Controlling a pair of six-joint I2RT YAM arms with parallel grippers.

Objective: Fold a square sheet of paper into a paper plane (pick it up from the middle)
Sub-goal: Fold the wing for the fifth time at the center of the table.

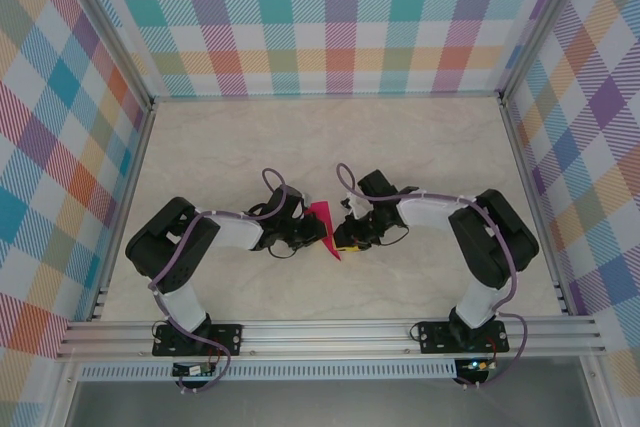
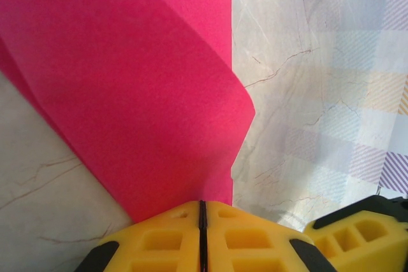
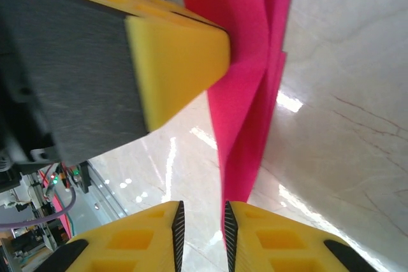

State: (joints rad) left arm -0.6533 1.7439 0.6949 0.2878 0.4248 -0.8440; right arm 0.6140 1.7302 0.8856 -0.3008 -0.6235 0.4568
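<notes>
The magenta-pink paper (image 1: 322,222) is folded into a narrow pointed shape and stands on edge between the two grippers at mid-table. My left gripper (image 2: 202,203) is shut on its near edge, and the creased sheet (image 2: 140,93) fans out away from the jaws. My right gripper (image 3: 201,205) is open by a narrow gap. The paper's lower point (image 3: 245,170) runs down against the inner side of its right finger; nothing is clamped. The left gripper's yellow finger (image 3: 172,55) presses the paper from the upper left in the right wrist view.
The pale marble tabletop (image 1: 420,147) stretches behind the grippers to plaid walls (image 1: 330,17). An aluminium rail (image 1: 330,332) runs along the near edge by the arm bases. The right gripper's yellow finger (image 2: 357,240) sits close at the lower right of the left wrist view.
</notes>
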